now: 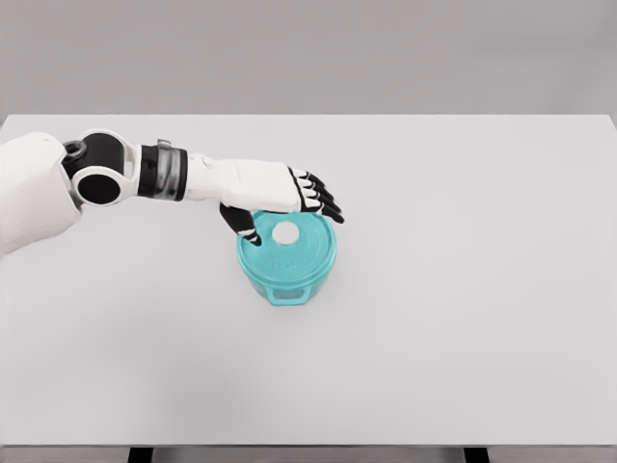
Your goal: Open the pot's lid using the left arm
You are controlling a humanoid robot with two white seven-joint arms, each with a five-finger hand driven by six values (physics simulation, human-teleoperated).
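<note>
Item: teal pot (pixel 286 275), lid (pixel 301 249) seated, white knob (pixel 285 232) at the lid's centre; stands on the white table (pixel 463 318) a little left of centre, well clear of every edge. Left hand (pixel 281 198) reaches in from the left edge and hangs over the lid's far rim, fingers (pixel 323 201) extended and loosely spread, thumb (pixel 241 223) down beside the knob, gripping nothing. Far rim of the pot is hidden by the hand; contact with the lid cannot be determined.

Table (pixel 463 338) bare all around pot (pixel 286 275); left hand (pixel 280 198) overhangs lid (pixel 289 246).
</note>
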